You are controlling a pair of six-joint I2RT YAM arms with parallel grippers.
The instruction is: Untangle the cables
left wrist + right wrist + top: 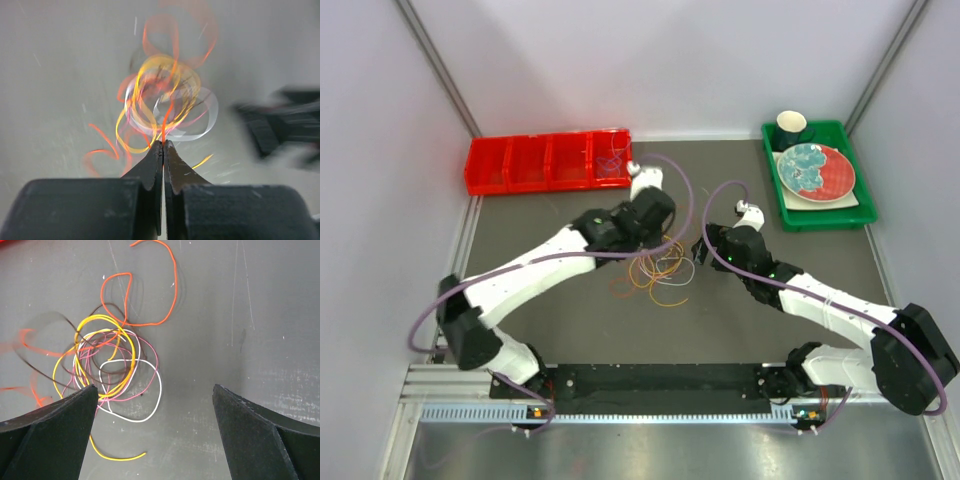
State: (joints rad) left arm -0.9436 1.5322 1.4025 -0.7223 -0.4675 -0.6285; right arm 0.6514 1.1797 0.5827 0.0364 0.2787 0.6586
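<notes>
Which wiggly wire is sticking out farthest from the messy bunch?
The orange cable. It loops far out alone on the table, while the yellow cable, white cable and pink cable lie piled together.

A robotics lab test cell was shown. A table covered by a dark mat [570,320] was enclosed by plain pale panels [380,120] set in metal corner posts [435,65]. Two white-and-black robot arms, the left arm [535,265] and the right arm [820,300], were bolted at the near edge beside slotted aluminium rails [470,380]. A red divided bin [548,160] and a green tray [860,212] were placed at the far side.
</notes>
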